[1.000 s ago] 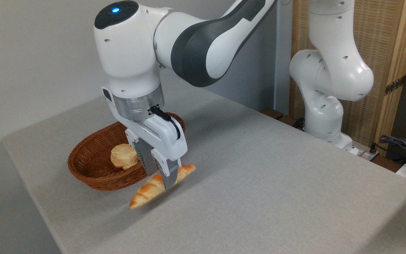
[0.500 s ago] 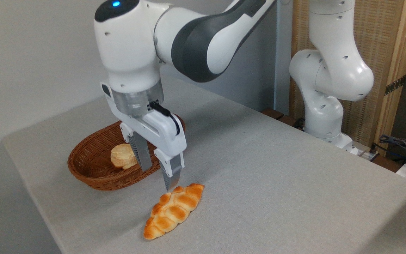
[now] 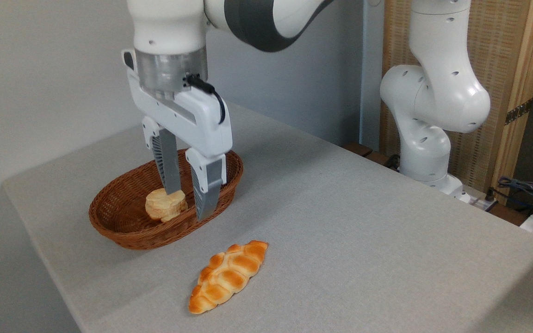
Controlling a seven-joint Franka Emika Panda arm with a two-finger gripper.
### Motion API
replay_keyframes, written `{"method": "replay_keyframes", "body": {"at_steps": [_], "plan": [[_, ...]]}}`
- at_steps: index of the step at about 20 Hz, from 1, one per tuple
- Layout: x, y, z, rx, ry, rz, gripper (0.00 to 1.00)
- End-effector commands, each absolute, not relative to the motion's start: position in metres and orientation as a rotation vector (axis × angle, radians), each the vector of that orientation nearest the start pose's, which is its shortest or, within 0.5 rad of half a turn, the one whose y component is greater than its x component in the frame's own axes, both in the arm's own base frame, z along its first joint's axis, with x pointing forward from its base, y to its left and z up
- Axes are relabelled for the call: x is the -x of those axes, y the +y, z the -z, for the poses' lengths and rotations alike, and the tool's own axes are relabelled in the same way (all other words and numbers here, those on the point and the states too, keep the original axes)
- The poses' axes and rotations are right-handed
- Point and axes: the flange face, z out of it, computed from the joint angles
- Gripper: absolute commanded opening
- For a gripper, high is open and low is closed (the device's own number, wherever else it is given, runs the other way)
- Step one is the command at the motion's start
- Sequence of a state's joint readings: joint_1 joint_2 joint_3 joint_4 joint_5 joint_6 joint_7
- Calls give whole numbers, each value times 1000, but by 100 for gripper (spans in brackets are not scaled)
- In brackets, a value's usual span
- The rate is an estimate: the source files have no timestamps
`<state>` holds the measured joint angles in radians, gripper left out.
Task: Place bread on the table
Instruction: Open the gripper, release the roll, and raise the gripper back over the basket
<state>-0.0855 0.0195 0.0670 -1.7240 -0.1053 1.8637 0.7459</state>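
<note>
The bread [image 3: 229, 276], a braided golden-orange loaf with pointed ends, lies flat on the grey table [image 3: 363, 240] near its front edge, just right of the basket. My gripper [image 3: 188, 203] hangs open above it and to the left, well clear of the loaf, with nothing between its fingers. In the picture its fingertips stand in front of the basket.
A brown wicker basket [image 3: 123, 231] sits on the table's left part and holds a small round pale bun [image 3: 161, 206]. The arm's white base [image 3: 426, 152] rises beyond the table's far right edge. Cables [image 3: 530, 192] lie at the far right.
The gripper let go of the bread, which dropped onto the table and now lies still. Since then the open gripper has risen and drawn slightly left.
</note>
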Motion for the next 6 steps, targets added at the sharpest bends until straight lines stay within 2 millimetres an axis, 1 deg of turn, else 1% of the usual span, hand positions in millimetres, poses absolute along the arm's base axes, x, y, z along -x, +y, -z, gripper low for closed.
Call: {"method": "replay_keyframes", "body": {"at_steps": [1,2,6], "plan": [[-577,-16,-583,2900,1151,223,100],[-577,-16,-582,2881,1154,203,100],[-579,-16,-576,2895,1151,193,100]]}}
